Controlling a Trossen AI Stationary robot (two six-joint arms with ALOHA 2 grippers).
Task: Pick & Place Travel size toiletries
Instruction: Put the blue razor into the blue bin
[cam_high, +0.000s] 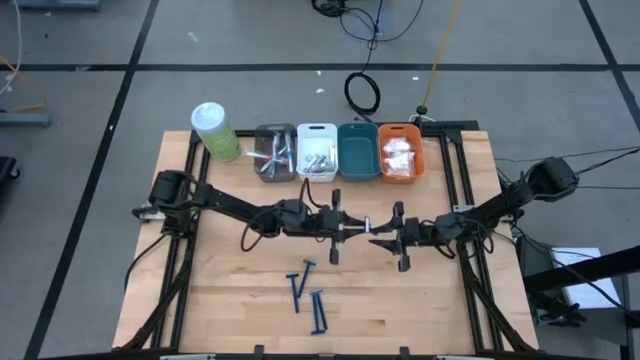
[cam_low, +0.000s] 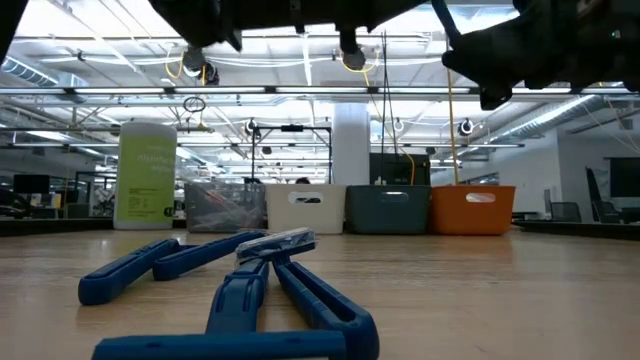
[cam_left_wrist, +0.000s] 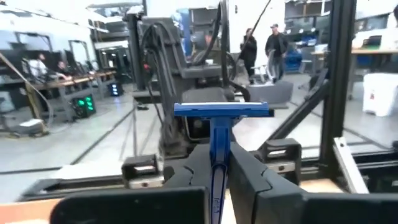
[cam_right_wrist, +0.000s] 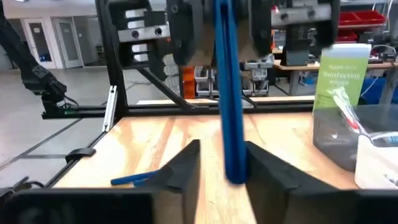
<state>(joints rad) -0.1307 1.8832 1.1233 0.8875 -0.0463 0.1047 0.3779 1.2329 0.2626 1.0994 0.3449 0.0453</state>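
Overhead, both arms meet mid-table, nearer the viewer than the teal bin (cam_high: 357, 152); a handover looks likely. Left gripper (cam_high: 350, 228) faces right gripper (cam_high: 388, 238) tip to tip. More blue razors (cam_high: 308, 296) lie well nearer than the bins.

Low view: those razors fill the foreground; the grippers' tips are cut off above.

Left wrist: fingers (cam_left_wrist: 252, 180) clamp the razor (cam_left_wrist: 217, 134) by its handle, head outward.

Right wrist: fingers (cam_right_wrist: 267, 167) stand slightly apart beside the handle, loosening; contact unclear.
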